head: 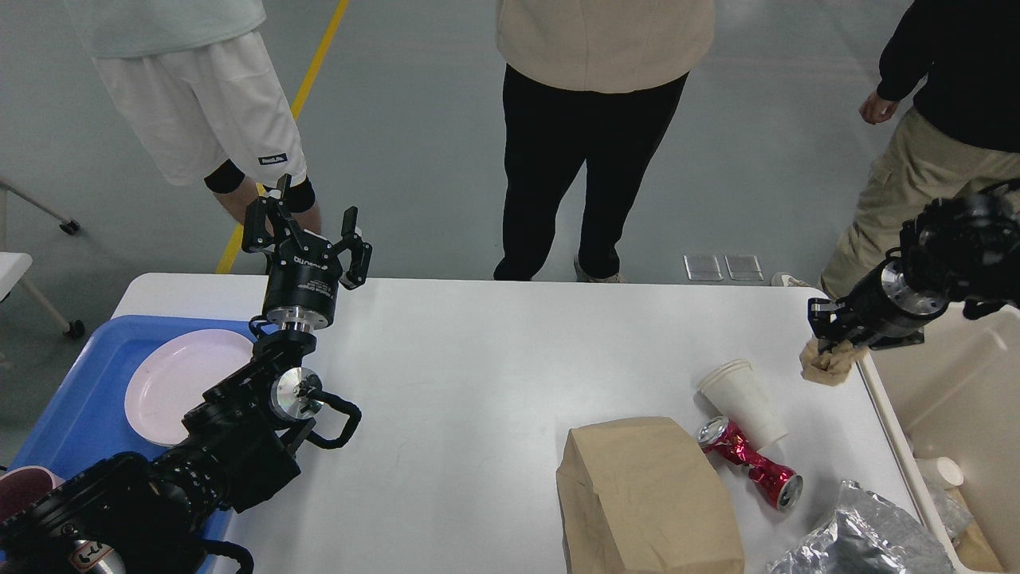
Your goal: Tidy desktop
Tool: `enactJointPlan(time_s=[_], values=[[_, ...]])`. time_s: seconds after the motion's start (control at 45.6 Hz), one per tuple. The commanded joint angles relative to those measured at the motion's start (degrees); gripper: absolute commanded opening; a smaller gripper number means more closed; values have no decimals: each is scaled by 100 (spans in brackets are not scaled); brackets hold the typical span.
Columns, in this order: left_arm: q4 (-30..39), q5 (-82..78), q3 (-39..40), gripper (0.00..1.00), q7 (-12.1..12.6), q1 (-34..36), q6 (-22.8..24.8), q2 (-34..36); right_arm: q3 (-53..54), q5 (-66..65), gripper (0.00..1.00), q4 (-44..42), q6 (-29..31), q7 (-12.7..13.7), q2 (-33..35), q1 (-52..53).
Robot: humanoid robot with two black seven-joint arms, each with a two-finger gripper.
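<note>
The white desktop [478, 383] fills the lower view. My right gripper [829, 343] is shut on a crumpled brown paper wad [829, 363] and holds it above the desktop's right edge, next to the beige bin [948, 383]. My left gripper [307, 231] is open and empty, raised over the desktop's far left edge. On the desktop's right part lie stacked white paper cups [743, 397], a crushed red can [751, 462], a brown paper bag [645, 498] and a silver foil bag [861, 542].
A blue tray [80, 399] at the left holds a pink plate [175, 383] and a pink cup [20, 490]. The beige bin holds a small cup [940, 472] and scraps. Three people stand beyond the far edge.
</note>
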State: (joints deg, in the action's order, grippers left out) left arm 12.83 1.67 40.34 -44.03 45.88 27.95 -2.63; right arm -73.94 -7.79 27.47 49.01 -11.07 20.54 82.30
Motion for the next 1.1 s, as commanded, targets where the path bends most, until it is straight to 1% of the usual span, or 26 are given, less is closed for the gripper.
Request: enactJointPlan(time_s=[0.0, 0.11, 0.263, 0.46, 0.592, 0.723, 0.811, 0.942, 1.074], values=[[0, 0, 0, 97, 0, 0, 0, 0, -191, -30, 0, 30, 599, -9, 292, 812], [0, 0, 0, 97, 0, 0, 0, 0, -516, -39, 0, 56, 599, -36, 512, 1401], [0, 0, 0, 97, 0, 0, 0, 0, -912, -144, 0, 4, 599, -36, 872, 1780], [0, 0, 0, 97, 0, 0, 0, 0, -974, -847, 0, -154, 599, -36, 1478, 1649], [0, 0, 0, 97, 0, 0, 0, 0, -956, -856, 0, -155, 599, -36, 1944, 1166], [0, 0, 0, 97, 0, 0, 0, 0, -868, -839, 0, -163, -312, -27, 2243, 604], [0, 0, 0, 97, 0, 0, 0, 0, -702, -768, 0, -163, -1172, -27, 2375, 182], [0, 0, 0, 97, 0, 0, 0, 0, -166, -759, 0, -172, -2421, -18, 2437, -697], [0, 0, 0, 97, 0, 0, 0, 0, 642, -751, 0, -172, -3608, -18, 2498, -1549]])
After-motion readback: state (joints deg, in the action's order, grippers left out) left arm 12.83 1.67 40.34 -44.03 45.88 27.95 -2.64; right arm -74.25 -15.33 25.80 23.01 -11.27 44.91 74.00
